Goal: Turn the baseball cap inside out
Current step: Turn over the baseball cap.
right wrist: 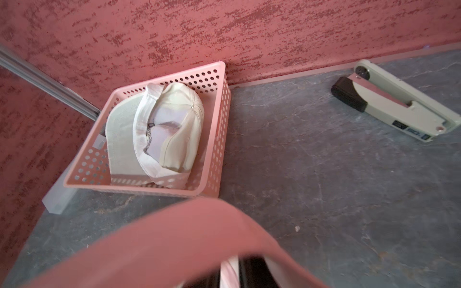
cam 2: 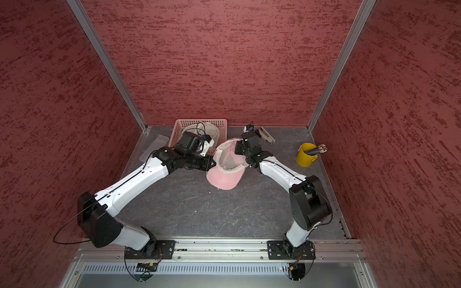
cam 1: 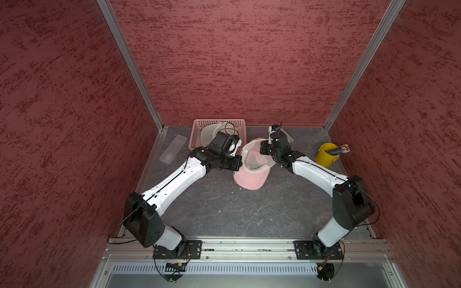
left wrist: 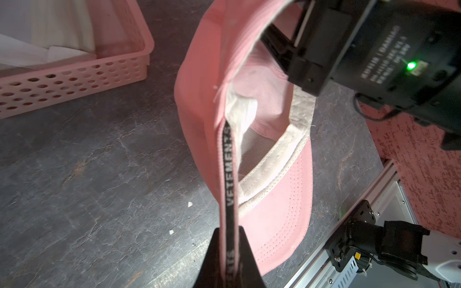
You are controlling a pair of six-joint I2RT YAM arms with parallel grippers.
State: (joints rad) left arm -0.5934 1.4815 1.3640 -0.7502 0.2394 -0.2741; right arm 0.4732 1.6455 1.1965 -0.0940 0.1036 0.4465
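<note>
Top views, both: pink baseball cap (cam 1: 250,174) mid-table, brim nearest, down by the grey table (cam 1: 237,212), crown raised, pale lining exposed. Left gripper (left wrist: 229,239) fingers clamped together on its black lettered strap (left wrist: 230,174). Right gripper (left wrist: 275,48) inside the crown; fingers slightly apart. Behind, pink basket (cam 1: 219,122) holding a white cap (cam 1: 208,134); stapler (cam 2: 267,136) by the back wall (cam 1: 249,74).

Bare tabletop (cam 1: 237,212) near rail (cam 1: 249,245); basket (cam 1: 219,121), stapler (cam 2: 267,136), bucket (cam 1: 324,157) farther back.
</note>
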